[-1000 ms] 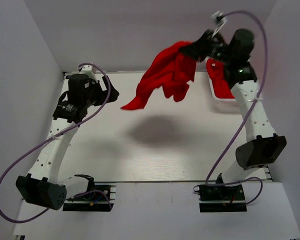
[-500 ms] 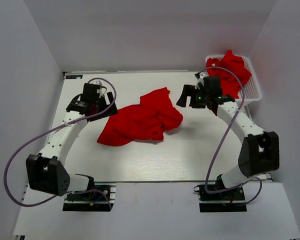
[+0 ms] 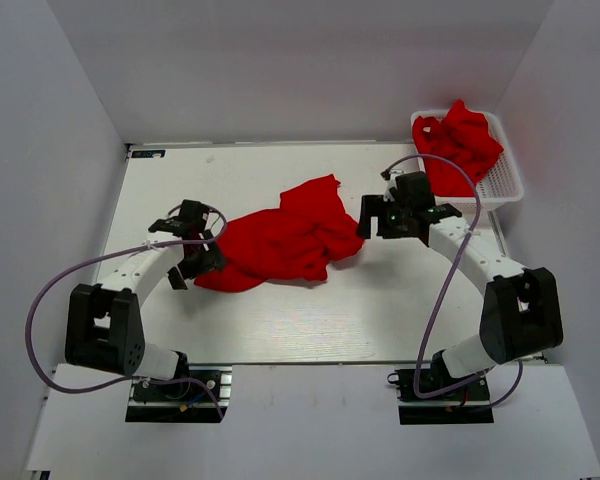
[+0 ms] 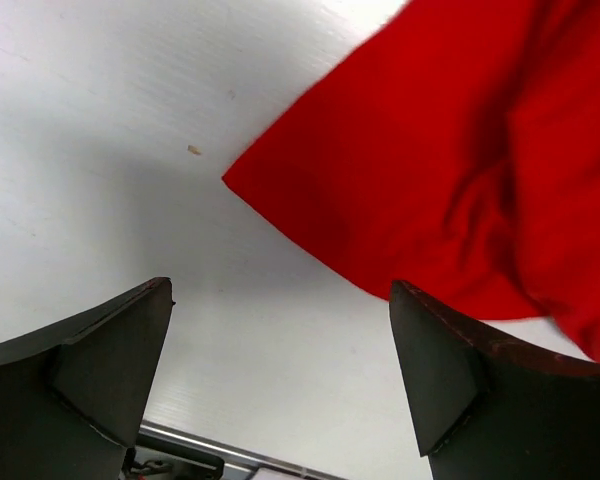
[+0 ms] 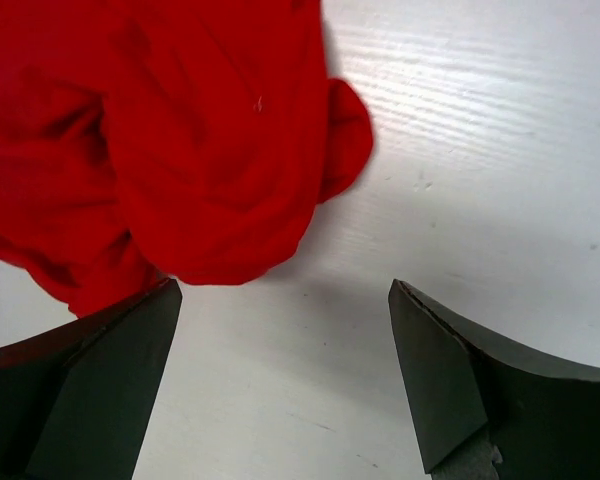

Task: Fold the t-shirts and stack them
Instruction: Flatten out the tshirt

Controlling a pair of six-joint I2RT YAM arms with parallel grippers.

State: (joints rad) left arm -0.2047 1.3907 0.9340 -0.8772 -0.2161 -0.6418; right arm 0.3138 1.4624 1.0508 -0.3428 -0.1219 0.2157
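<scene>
Compared with half a second back, the left gripper [image 4: 280, 290] has swung down and in. It's now spread wide, with the pointed corner of the crumpled red t-shirt [image 3: 280, 240] just ahead of it and bare table [image 3: 280, 320] to its left, and the shirt itself hasn't budged. The right gripper [image 5: 285, 288] barely shifted and is also spread, holding nothing; the shirt's bunched edge is just ahead on its left, with open table to its right and the white basket [image 3: 507, 180] of more red t-shirts [image 3: 460, 140] off behind it.

The t-shirt [image 3: 285, 240] is showing as soft, matt red cloth, rumpling into folds. The white tabletop [image 3: 280, 320] is looking smooth, faintly grained like painted wood. The left tool [image 4: 280, 295] and right tool [image 5: 280, 290] are showing dark, matt, hard fingers. The basket [image 3: 504, 182] is looking like white plastic mesh.
</scene>
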